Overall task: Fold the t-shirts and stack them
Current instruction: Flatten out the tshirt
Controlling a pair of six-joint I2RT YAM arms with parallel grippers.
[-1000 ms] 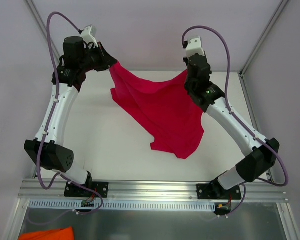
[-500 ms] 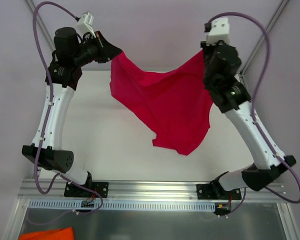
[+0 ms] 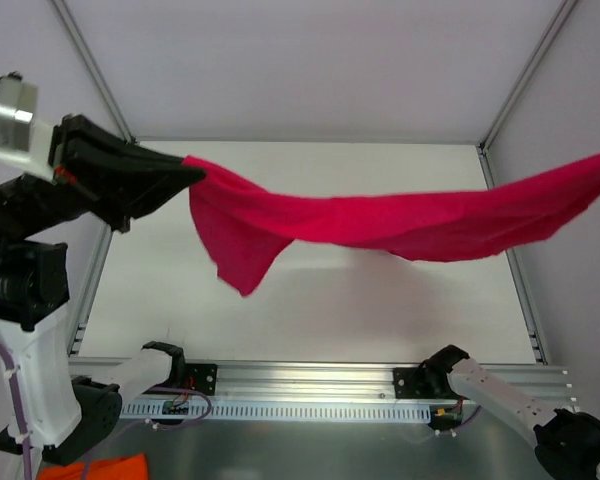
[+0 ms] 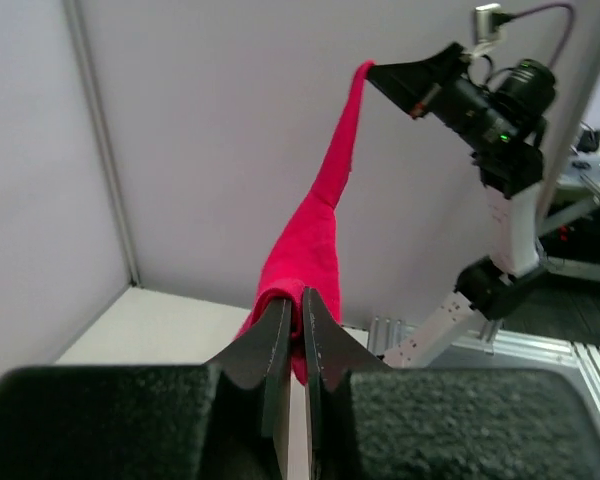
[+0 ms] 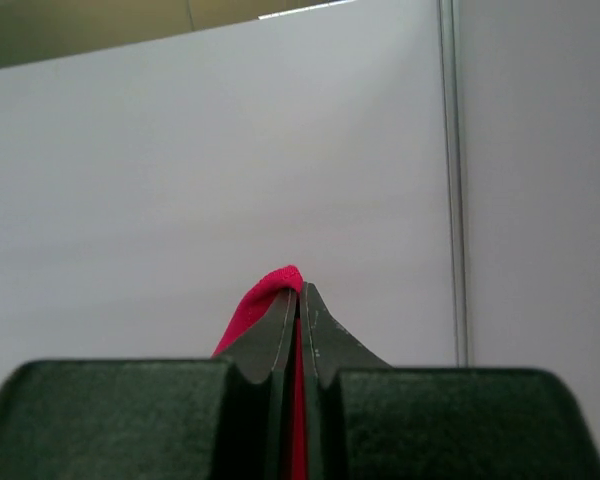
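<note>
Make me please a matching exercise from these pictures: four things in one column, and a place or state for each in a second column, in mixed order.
1. t-shirt
2. left gripper
3. table
4. orange item

A. white, under the hanging fabric
B. at the near left corner, outside the rail
C. stretched out in the air
D. shut on a red fabric end

Pairs: 1-C, 2-D, 3-A, 4-B

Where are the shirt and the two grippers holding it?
shirt (image 3: 380, 222), top view, middle of the stretched cloth.
left gripper (image 4: 302, 298), left wrist view, between its fingertips pinching the shirt.
right gripper (image 5: 298, 293), right wrist view, between its fingertips pinching the shirt.
</note>
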